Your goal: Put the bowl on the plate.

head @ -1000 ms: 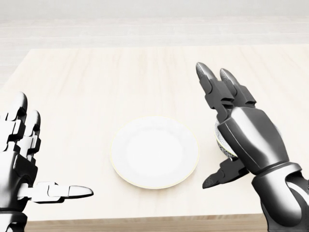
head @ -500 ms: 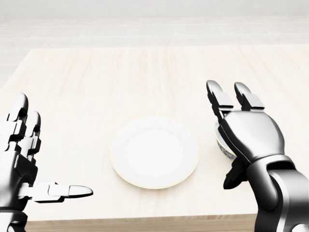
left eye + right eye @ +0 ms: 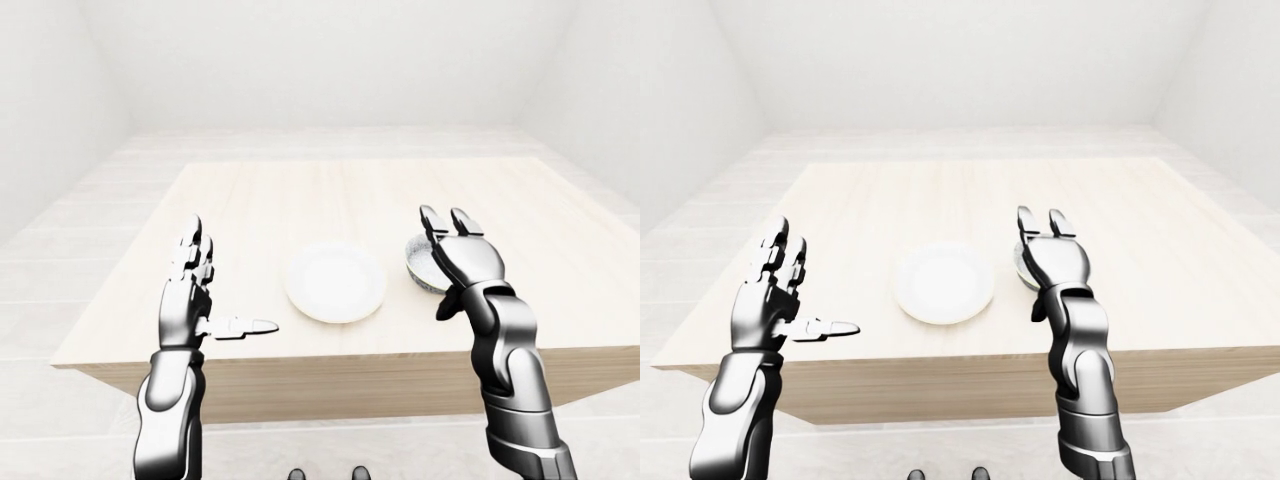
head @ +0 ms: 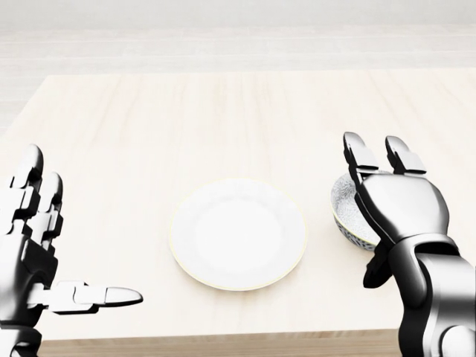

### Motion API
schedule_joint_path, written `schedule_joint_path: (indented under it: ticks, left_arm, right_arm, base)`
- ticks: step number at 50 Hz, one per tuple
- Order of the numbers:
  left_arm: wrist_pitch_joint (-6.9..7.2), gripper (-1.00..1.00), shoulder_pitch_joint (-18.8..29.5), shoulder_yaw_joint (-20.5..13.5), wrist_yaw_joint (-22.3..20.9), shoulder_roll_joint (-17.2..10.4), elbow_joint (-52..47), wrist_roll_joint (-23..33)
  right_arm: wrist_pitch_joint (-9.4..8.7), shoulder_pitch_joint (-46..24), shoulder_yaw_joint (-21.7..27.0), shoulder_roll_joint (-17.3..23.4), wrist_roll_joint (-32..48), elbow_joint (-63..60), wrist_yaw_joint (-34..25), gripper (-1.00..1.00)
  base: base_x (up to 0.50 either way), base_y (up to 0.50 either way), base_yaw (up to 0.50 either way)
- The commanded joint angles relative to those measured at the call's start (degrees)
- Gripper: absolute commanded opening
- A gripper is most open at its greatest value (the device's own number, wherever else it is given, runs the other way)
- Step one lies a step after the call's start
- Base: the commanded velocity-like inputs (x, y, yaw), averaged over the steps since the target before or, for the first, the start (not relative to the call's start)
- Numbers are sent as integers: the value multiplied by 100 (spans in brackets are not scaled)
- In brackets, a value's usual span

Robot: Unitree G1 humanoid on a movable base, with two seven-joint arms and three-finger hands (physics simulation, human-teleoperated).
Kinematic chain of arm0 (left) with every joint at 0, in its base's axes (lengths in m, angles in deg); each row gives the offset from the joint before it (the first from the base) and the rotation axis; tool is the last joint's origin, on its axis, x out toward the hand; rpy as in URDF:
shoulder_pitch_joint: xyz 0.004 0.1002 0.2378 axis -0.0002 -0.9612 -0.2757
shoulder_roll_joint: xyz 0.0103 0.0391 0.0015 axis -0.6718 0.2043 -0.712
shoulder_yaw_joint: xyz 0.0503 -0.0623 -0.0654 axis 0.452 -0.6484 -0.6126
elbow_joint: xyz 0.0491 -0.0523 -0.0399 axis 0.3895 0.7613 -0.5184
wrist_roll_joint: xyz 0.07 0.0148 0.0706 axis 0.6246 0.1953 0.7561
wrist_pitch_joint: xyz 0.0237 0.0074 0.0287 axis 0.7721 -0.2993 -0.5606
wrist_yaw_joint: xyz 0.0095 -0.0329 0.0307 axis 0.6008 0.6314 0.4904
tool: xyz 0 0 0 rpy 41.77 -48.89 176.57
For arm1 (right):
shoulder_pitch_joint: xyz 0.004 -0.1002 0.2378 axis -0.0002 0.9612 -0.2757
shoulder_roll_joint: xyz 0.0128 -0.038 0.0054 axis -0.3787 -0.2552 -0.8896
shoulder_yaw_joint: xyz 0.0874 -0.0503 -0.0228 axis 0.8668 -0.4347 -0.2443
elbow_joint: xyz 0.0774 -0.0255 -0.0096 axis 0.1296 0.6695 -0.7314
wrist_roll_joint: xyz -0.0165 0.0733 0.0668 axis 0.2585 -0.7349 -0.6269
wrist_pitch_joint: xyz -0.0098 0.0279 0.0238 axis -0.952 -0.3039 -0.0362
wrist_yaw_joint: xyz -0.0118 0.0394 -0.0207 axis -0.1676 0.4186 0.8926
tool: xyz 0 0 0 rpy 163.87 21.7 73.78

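A white plate (image 4: 238, 234) lies flat on the light wooden table (image 4: 223, 104), near the bottom middle of the head view. To its right stands a small bowl (image 4: 346, 210) with a speckled inside and patterned wall; I see only its left half. My right hand (image 4: 374, 214) covers the bowl's right half, fingers (image 4: 362, 158) straight and pointing up the view, thumb low, open and not closed round the bowl. My left hand (image 4: 83, 236) hovers open at the bottom left, thumb pointing toward the plate, holding nothing.
The table's near edge (image 3: 330, 360) runs just below the plate and both hands. Bare tabletop stretches above the plate toward the far edge. Pale floor and white walls surround the table.
My right hand has shifted right and lower in the head view, uncovering the bowl's left half. The left hand, the plate and the bowl have stayed in place.
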Motion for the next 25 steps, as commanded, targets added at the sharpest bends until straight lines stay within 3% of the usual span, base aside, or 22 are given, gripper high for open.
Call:
schedule_joint_path:
  ticks: [1, 25]
  left_arm:
    - [0, 100, -48, -19, -22, 4, -43, -8]
    - [0, 100, -9, -41, -47, -9, 107, -25]
  right_arm:
    - [0, -77, 75, 105, -28, 494, 252, 100]
    - [0, 107, -161, 24, -103, 1262, 789, 100]
  base:
    - [0, 0, 0]
    - [0, 0, 0]
